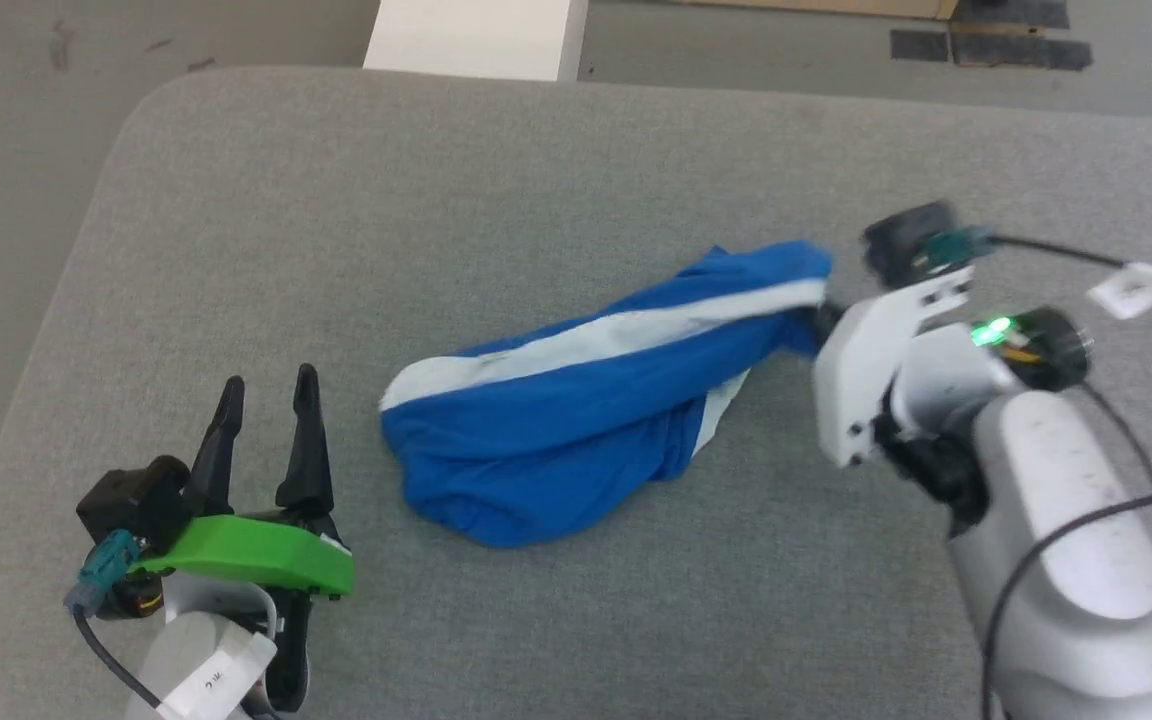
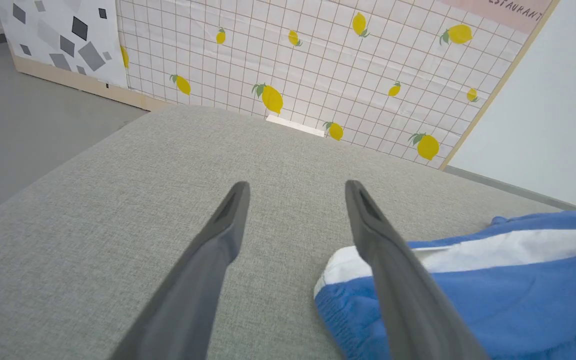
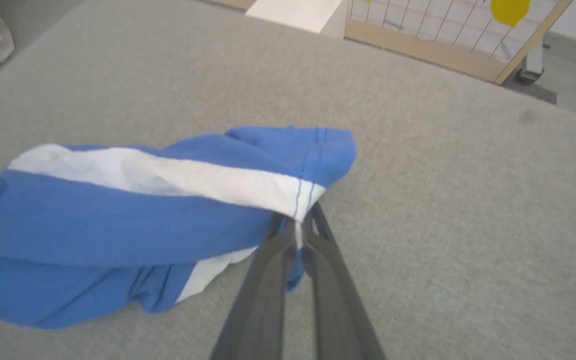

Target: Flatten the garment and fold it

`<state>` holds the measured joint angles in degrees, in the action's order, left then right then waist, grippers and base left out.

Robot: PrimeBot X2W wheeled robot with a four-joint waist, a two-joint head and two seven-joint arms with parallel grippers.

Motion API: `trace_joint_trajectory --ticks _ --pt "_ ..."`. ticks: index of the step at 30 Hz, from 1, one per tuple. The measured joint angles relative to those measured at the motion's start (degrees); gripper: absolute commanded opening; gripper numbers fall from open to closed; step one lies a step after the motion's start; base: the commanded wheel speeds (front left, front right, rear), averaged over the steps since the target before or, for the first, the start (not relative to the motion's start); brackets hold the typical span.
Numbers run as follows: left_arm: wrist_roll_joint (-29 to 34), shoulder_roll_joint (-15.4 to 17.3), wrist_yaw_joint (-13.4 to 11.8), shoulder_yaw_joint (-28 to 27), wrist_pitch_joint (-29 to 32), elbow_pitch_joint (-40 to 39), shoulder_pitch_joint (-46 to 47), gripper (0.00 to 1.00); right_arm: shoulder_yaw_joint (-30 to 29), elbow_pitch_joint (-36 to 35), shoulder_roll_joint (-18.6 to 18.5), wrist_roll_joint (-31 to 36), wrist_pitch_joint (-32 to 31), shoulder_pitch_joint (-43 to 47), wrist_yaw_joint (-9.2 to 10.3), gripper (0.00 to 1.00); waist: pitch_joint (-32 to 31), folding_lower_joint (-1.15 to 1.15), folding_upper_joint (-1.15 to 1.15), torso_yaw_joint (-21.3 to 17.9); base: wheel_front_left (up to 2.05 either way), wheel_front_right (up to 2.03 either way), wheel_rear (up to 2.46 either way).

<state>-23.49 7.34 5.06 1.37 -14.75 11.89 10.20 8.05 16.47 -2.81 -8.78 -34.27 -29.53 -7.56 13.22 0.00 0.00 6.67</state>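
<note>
The garment [image 1: 576,400] is a bright blue jersey with a white stripe, bunched in a long heap at the middle of the grey padded table [image 1: 496,180]. My right gripper [image 1: 816,320] is at the heap's right end, and in the right wrist view its two dark fingers are shut on the garment [image 3: 133,215] at a stitched hem edge, gripper [image 3: 296,227]. At the lower left my left gripper [image 1: 269,395] stands open, a short way left of the heap. In the left wrist view that gripper [image 2: 295,192] has nothing between its fingers, and the garment [image 2: 493,295] lies just to its right.
The table's rounded left edge [image 1: 46,330] drops to grey floor. A white block [image 1: 476,38] stands beyond the far edge. A lemon-patterned panel [image 2: 318,65] rises behind the table. Dark cables [image 1: 1126,420] loop around my right forearm.
</note>
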Motion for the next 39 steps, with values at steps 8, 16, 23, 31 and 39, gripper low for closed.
trace_joint_trajectory --ticks 8,16,23,31,39 --pt "0.32 -0.11 0.26 0.26 0.00 0.53 -0.42 1.00 -13.36 -16.16 -0.37 1.77 -1.90 12.68 0.00 0.00 -3.61 0.00 0.00 -1.81 0.00 0.00 0.00" --pt "0.31 -0.09 0.43 0.93 0.05 1.03 -1.05 1.00 -22.56 -15.60 -0.26 -2.72 -6.15 29.73 0.00 0.00 -5.78 0.00 0.00 -3.62 0.00 0.00 0.00" --pt "0.20 -0.09 0.43 1.52 0.55 1.31 -1.39 1.00 -23.48 -11.88 -0.05 -7.75 0.04 30.17 0.00 1.00 -6.56 0.00 0.00 -4.39 0.00 0.00 0.00" --pt "-0.23 -0.09 0.43 2.04 0.99 1.69 -2.49 1.00 -27.32 -14.40 -0.09 -13.00 10.72 27.87 0.00 1.00 -7.83 0.00 0.00 -4.53 0.00 0.00 0.00" --pt "-1.52 -0.34 0.44 4.23 6.00 1.99 -1.53 1.00 -26.64 -15.52 -0.09 -12.22 11.01 27.85 0.00 1.00 -8.01 0.00 0.00 -5.74 0.00 0.00 0.00"
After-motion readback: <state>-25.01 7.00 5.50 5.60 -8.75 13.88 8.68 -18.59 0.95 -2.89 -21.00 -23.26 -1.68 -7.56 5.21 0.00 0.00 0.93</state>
